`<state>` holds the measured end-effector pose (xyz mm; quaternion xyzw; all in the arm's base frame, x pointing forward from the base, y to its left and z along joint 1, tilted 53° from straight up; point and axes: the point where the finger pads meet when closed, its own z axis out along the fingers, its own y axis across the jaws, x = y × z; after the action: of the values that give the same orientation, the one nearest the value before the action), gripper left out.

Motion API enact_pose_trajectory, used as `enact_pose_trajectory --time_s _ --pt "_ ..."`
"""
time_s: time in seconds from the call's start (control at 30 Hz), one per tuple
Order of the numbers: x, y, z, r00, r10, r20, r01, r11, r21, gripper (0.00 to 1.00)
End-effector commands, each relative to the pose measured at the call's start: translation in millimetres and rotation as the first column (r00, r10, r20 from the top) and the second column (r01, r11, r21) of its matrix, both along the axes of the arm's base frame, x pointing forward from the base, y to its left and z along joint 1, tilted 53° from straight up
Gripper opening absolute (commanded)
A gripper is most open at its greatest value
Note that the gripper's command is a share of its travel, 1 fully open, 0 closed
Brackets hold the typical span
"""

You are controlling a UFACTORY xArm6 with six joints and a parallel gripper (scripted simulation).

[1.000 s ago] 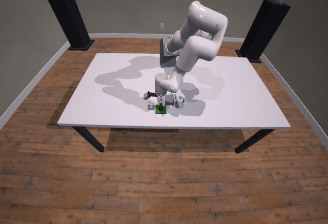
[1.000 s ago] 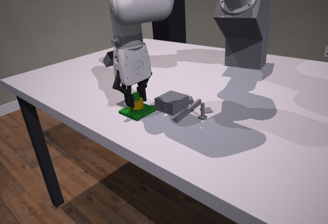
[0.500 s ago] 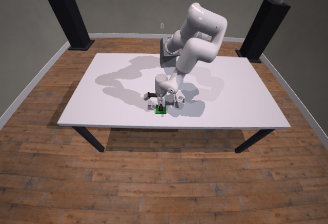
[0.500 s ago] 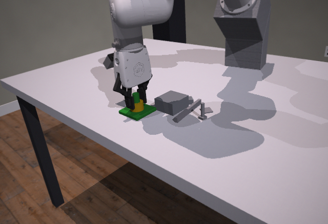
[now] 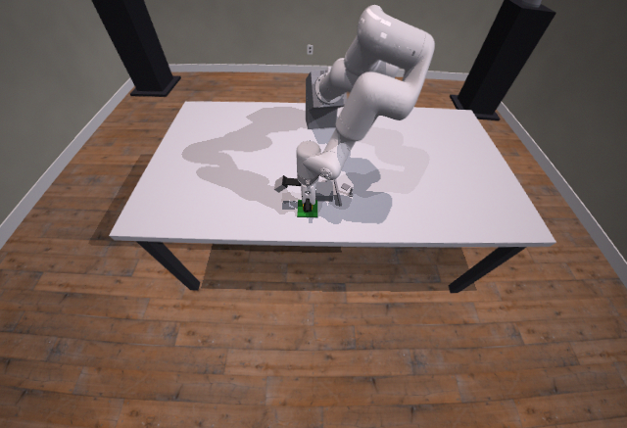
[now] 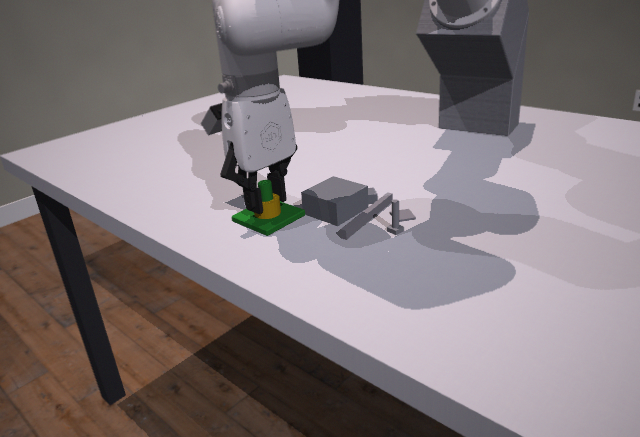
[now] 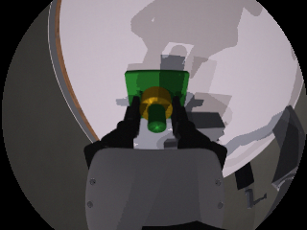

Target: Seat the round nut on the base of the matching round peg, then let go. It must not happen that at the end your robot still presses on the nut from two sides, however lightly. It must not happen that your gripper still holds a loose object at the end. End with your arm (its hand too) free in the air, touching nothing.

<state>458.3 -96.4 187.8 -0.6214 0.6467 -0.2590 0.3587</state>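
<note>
The yellow round nut [image 6: 270, 206] [image 7: 155, 103] sits around the green round peg [image 6: 265, 188] [image 7: 155, 122], low down on the flat green base [image 6: 283, 218] [image 7: 145, 80] [image 5: 307, 212]. The peg's top sticks out above the nut. My gripper [image 6: 264, 199] [image 7: 155, 104] [image 5: 307, 204] reaches straight down over the base, and its two black fingers are shut on the nut from both sides. The base lies near the table's front edge.
A grey block [image 6: 334, 199] stands just right of the green base. A grey bar and a small grey stand [image 6: 395, 215] lie beyond it. Small grey pieces [image 5: 279, 183] lie around the gripper. The grey robot pedestal [image 6: 478, 55] stands at the back of the white table [image 6: 465, 318].
</note>
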Motion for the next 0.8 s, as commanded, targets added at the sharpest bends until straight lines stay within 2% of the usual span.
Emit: enact_pose_trajectory --time_s 0.0,0.17,0.2,0.77 --pt "0.3 -0.3 0.9 1.000 0.000 0.002 0.000 1.000 -0.001 0.00" --pt "0.3 -0.3 0.9 1.000 0.000 0.002 0.000 1.000 -0.001 0.00" --pt "0.3 -0.3 0.9 1.000 0.000 0.002 0.000 1.000 -0.001 1.00" --pt "0.3 -0.3 0.9 1.000 0.000 0.002 0.000 1.000 -0.001 1.00"
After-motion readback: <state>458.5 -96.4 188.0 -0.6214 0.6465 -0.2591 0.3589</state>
